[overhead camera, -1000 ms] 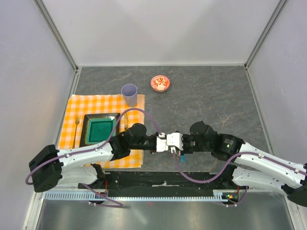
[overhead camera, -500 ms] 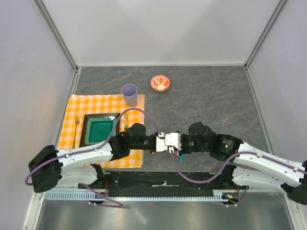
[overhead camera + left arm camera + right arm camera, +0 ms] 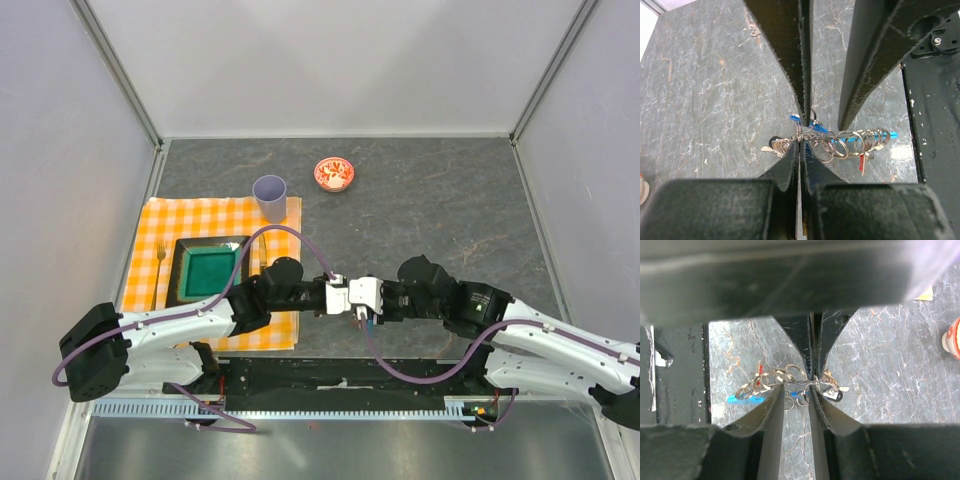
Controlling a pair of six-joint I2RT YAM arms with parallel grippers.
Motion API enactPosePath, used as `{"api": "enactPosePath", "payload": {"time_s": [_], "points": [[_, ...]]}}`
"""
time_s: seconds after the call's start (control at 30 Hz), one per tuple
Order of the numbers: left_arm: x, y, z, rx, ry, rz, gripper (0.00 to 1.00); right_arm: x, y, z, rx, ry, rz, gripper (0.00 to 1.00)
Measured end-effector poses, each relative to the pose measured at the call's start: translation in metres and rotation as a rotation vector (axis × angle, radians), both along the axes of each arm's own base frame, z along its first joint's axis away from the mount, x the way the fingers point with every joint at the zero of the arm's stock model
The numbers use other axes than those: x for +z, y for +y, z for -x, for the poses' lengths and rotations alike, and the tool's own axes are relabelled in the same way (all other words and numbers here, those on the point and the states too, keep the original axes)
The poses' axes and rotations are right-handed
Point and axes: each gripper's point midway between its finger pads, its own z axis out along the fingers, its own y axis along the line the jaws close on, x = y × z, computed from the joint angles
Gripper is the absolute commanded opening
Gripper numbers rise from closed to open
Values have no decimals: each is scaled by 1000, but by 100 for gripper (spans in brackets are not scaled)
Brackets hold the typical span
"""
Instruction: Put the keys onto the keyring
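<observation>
The left hand [image 3: 799, 149] has its fingers pressed together on the keyring [image 3: 832, 145], pinching the wire where the loops bunch. How many keys [image 3: 862, 162] hang there cannot be counted. The loops tangle over one another, and in each wrist view the camera's own fingers cover the near part of the bundle. Whether each key is threaded on the chain or merely lies against it cannot be told, nor whether the bundle touches the tabletop [image 3: 715, 90]. From above, the two hands themselves cover nearly everything; only a blue and red fleck shows just on the near side of the right hand.

The right hand [image 3: 795, 388] meets the left hand tip to tip. Its fingers are apart, one on either side of the loops, and grip nothing.

The keyring is a tangle of thin grey wire rings, with a bright blue fob [image 3: 746, 399] running out to one side of the left hand's tips. A red-tagged key hangs by the fob. A black-headed key sticks out on the opposite side of the left hand.
</observation>
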Motion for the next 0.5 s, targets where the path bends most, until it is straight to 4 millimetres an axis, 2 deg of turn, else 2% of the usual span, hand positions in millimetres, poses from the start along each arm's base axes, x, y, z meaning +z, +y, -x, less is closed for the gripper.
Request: {"api": "enactPosePath", "payload": {"time_s": [0.27,0.5], "points": [[5,0,-8,32,-36,10,2,3,-14,-1,-77,18,-7,35],[13,2,-15,68,-63,28,2,31,-19,-17,-283,28,-184,36]]}}
